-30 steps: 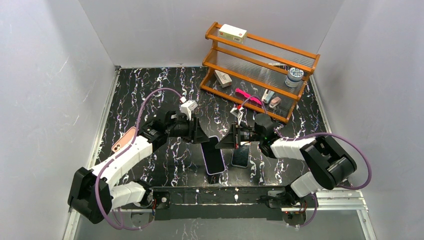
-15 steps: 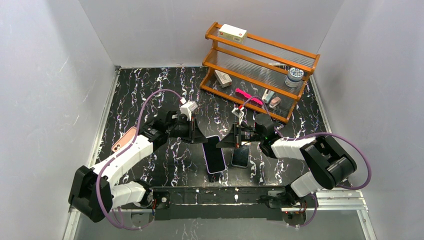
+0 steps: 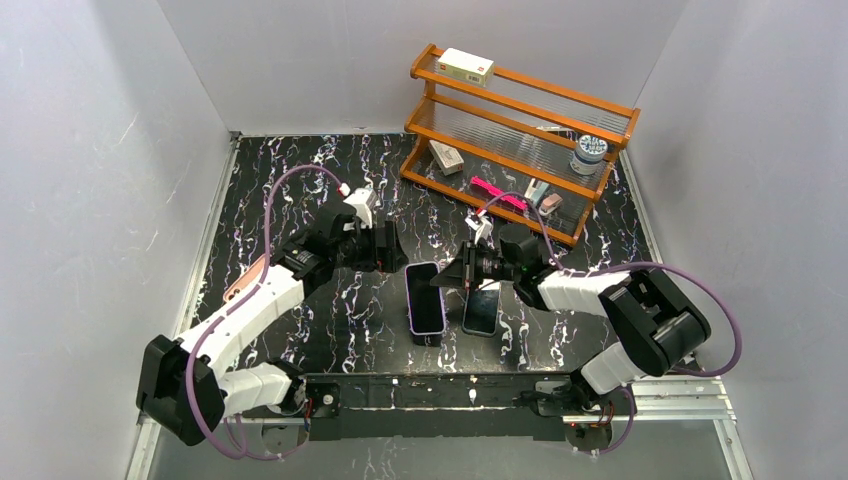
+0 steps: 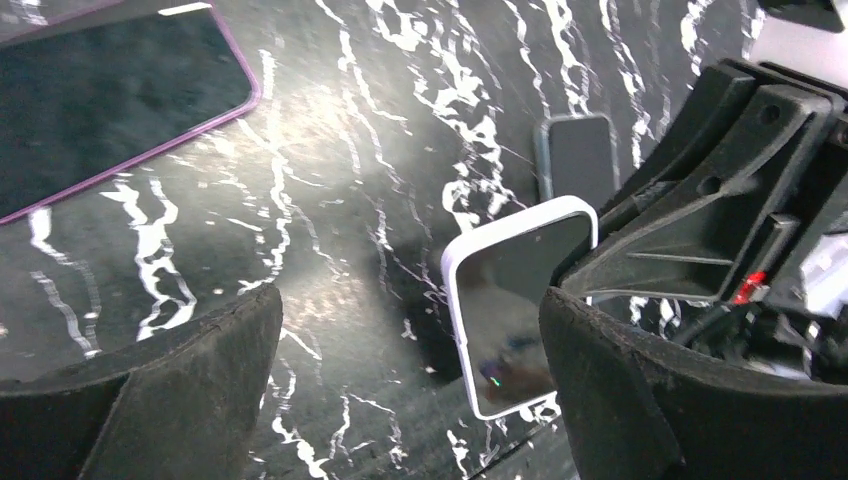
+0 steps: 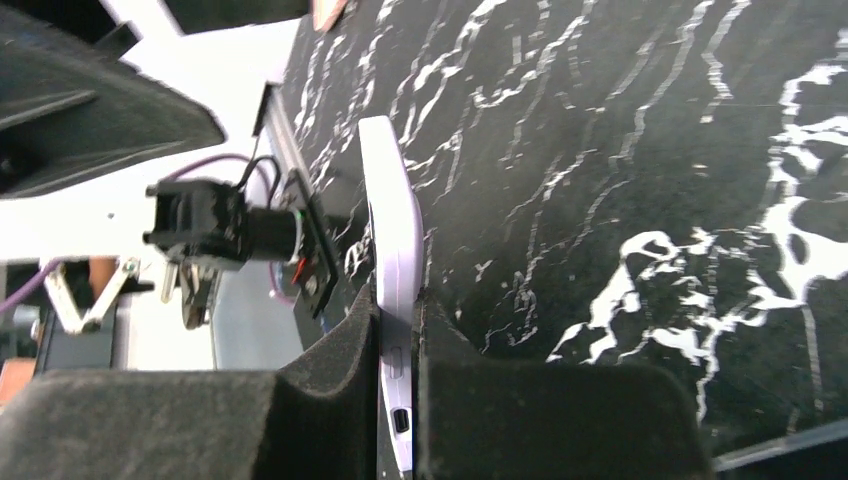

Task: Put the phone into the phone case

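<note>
left gripper (image 3: 393,250) is now released and drawn back from the case (image 4: 100,100), which is held up at a tilt. the phone (image 5: 392,230) is inside it, pinched on edge by the right gripper (image 5: 400,340); insertion is judged done.

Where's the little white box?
In the top view, the white box sits on the top shelf of the wooden rack, at its left end, back right.

The top camera looks down from behind the arm bases (image 3: 440,395). Both wrist cameras sit close above the marbled table (image 3: 300,180), sharing the white phone (image 4: 515,300).
</note>
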You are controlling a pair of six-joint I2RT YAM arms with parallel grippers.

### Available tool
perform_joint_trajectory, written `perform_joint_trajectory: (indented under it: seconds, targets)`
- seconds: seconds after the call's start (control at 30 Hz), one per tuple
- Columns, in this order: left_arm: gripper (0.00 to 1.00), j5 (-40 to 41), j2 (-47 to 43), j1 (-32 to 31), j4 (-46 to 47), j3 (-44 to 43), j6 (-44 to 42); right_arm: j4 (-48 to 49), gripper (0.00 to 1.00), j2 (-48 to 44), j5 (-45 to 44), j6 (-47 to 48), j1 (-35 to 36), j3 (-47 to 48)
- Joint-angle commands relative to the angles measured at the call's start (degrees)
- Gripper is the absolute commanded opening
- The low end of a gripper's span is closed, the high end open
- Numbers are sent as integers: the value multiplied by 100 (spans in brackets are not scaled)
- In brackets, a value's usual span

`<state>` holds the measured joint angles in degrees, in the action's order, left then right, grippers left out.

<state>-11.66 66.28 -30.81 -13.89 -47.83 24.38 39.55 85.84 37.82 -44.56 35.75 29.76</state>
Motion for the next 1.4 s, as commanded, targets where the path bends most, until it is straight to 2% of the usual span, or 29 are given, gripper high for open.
perform_joint_trajectory:
  seconds: [0.0,0.13,0.33,0.53,0.6,0.73,0.83,0.97,1.37]
  targets:
    - [98,1372,-70,13,-554,-281,-65,-857,1,92,-921,-184,3,619]
    - [98,1886,158,20,-728,-269,100,-1098,1,471,-1032,-398,9,785]
    - [98,1904,293,42,-808,-218,86,-1813,3,757,-1451,-506,10,1040]
    - [98,1890,253,49,-779,-142,19,-2642,37,609,-2001,-492,8,1201]
    - [98,1728,187,49,-713,-88,-69,-2845,44,518,-2037,-434,3,1250]
    - [98,1751,80,49,-666,-25,-74,-3459,50,419,-2140,-245,3,1427]
    - [98,1578,38,49,-620,-26,-117,-3740,50,283,-2164,-160,2,1453]
    - [98,1270,-182,49,-264,171,-115,-3729,42,152,-1849,-192,7,1424]
    - [98,1845,689,131,-445,-502,-222,-2823,36,-93,-1129,-721,32,748]
